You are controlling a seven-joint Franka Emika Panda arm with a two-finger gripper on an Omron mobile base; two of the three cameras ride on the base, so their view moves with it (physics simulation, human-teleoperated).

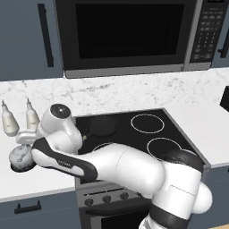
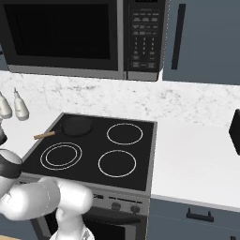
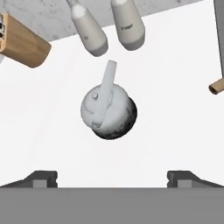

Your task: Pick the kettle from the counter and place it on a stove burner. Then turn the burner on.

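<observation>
The kettle (image 3: pixel 108 111) stands on the desk (image 3: pixel 175 65), left of the stove (image 1: pixel 134 129), just in front of two white bottles (image 3: pixel 107 26) and near a wooden block (image 3: pixel 24 41). The tool (image 3: pixel 112 179) hangs above it, released, with its jaws spread wide, one on each side of the kettle, and nothing between them yet.

The kettle looks small, round and rigid, probably light if it is empty. Its mottled body seems smooth and curved, so the fingers could slip on it. I judge the thin upright handle (image 3: pixel 105 94) to be the better place to grasp: it is flat and stiff, and narrow enough for the jaws. The grip should be centred, so that the kettle does not swing when it is carried to the stove burner (image 1: pixel 147 123).
</observation>
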